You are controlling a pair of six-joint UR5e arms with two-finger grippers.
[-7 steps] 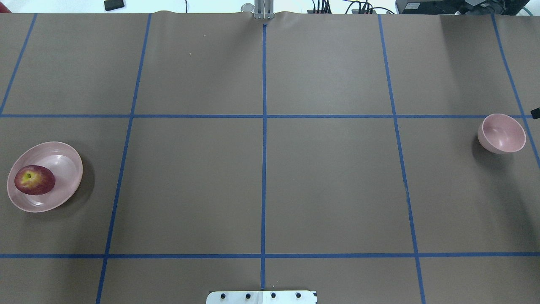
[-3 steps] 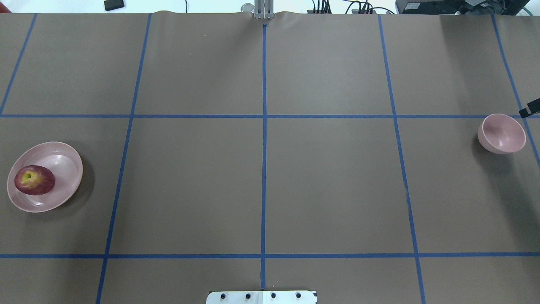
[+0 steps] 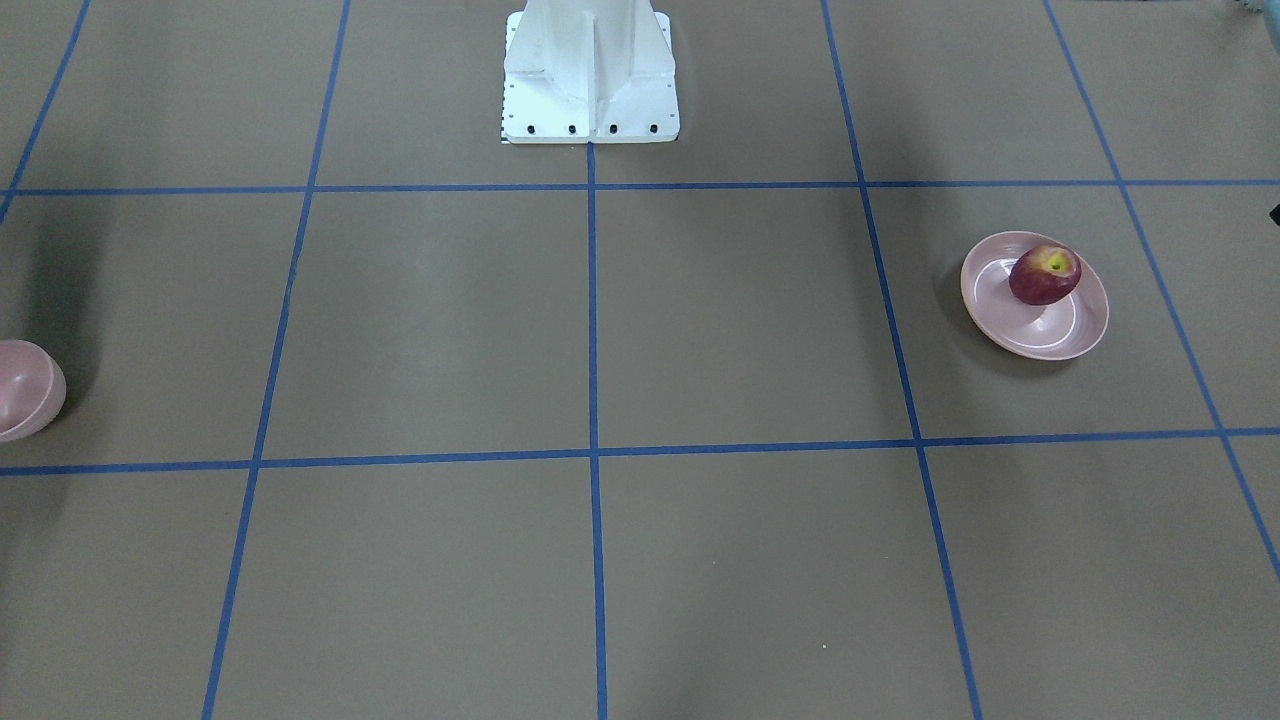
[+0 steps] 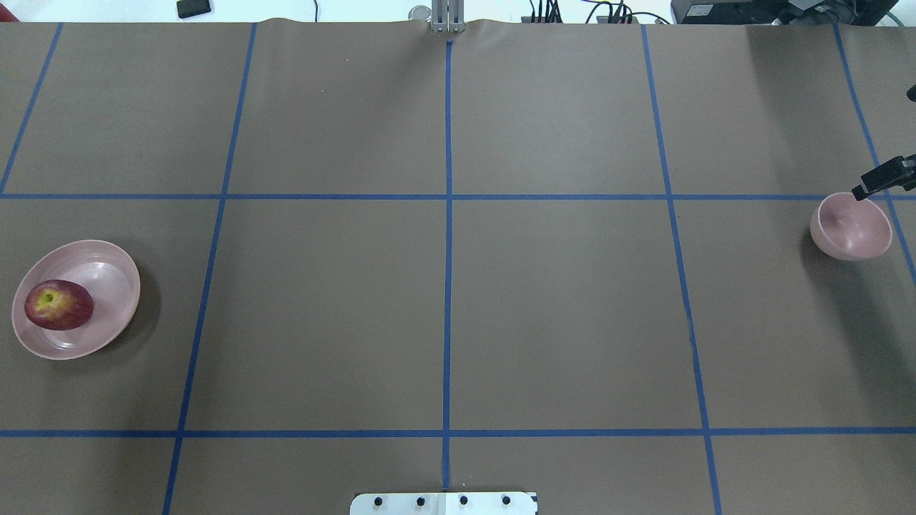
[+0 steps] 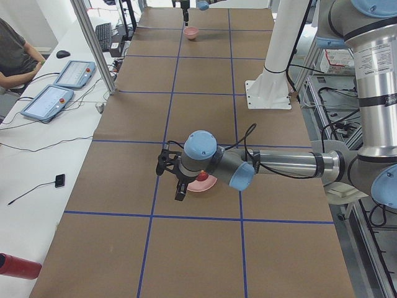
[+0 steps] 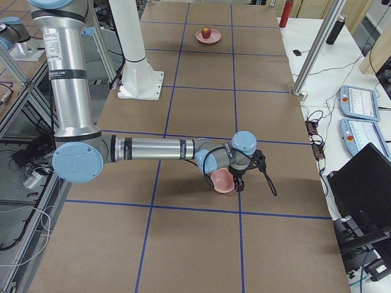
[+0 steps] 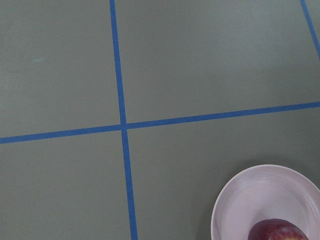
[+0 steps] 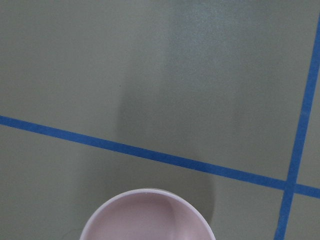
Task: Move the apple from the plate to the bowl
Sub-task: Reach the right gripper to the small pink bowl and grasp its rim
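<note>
Only the left side view shows us the left gripper [image 5: 178,189], with the apple [image 4: 59,305] on the plate [image 4: 109,266] just beside it. Overhead, the right gripper [image 4: 869,186] now reaches farther toward the bowl [image 4: 851,232] than before. We cannot tell either pincer's opening.

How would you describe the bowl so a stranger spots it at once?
On the brown table gridded with blue tape, look to the overhead view's right edge. The bowl there is small, deep, pink and empty; the plate at the left edge is wider, shallower and holds the apple.
</note>
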